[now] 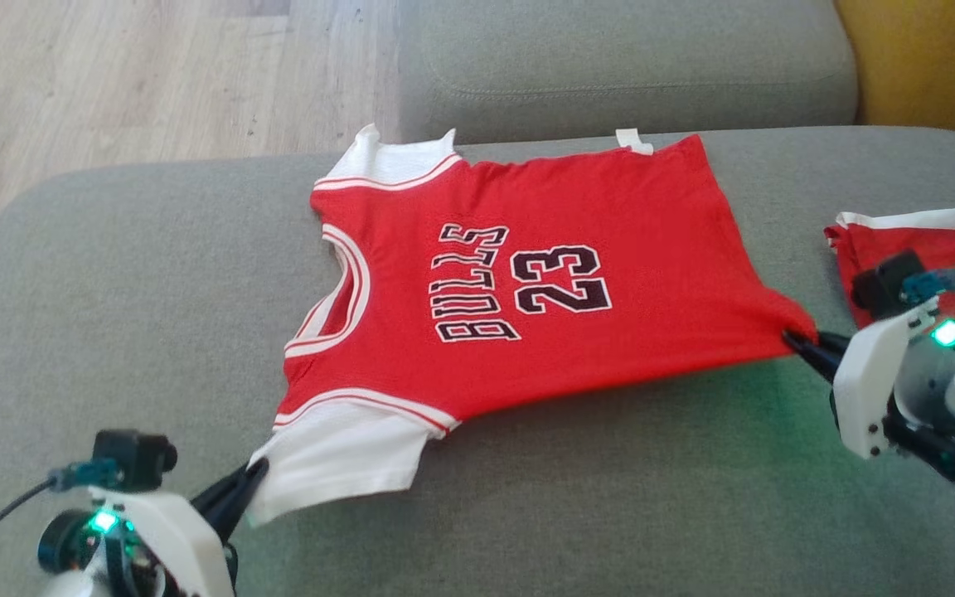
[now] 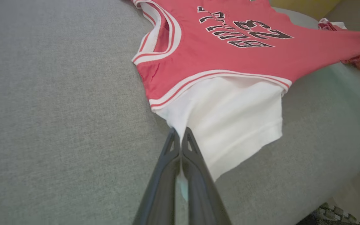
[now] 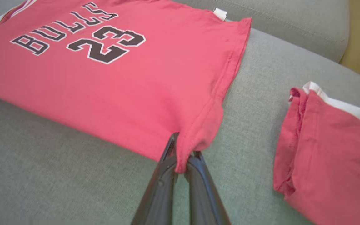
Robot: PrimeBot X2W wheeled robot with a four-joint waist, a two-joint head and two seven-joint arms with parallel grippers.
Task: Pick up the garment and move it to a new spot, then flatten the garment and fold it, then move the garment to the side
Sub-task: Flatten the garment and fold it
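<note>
Two grippers pinched a red jersey with white sleeves (image 1: 643,207), printed "BULLS 23" in black white-edged letters, spread flat on a grey fabric sofa seat (image 1: 113,290). The left gripper (image 1: 254,474) was clamped on the near white sleeve's corner, the right gripper (image 1: 794,338) on the near hem corner. A folded red garment (image 1: 933,240) lay farther right.

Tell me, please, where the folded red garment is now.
In the head view, the folded red garment lies at the right edge, on the grey cushion, behind the right tool gripping the jersey.
</note>
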